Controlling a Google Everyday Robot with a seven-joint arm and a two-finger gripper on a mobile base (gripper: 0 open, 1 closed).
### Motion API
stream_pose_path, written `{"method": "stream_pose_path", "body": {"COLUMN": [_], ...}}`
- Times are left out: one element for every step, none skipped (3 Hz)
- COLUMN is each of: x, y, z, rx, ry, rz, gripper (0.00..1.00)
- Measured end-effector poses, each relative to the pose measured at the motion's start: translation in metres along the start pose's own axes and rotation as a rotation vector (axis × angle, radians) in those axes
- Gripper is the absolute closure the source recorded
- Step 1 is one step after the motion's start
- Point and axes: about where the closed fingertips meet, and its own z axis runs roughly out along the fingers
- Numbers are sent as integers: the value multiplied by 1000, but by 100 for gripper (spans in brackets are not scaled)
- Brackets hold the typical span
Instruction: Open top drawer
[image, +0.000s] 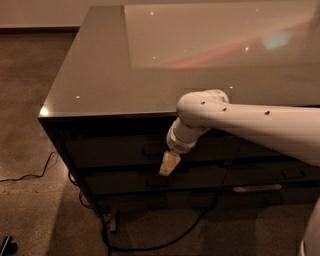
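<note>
Top drawer (115, 151) looks shut, right under the table (100, 75) top on the near face. My hand (169, 164) hangs at its lower edge, just right of and below the small handle (152, 149), and I can't tell whether it's open or closed. Risk as I see it: from this low it could miss the loop and catch the second drawer (125, 181) instead, and a skewed pull would likely jam the drawer or slip off the handle.
</note>
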Motion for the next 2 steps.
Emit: {"method": "stream_pose_path", "body": {"x": [7, 4], "y": [5, 4], "z": [3, -5], "rx": [-12, -12], "ry": [16, 16], "rz": [5, 5], "gripper": [42, 65]}}
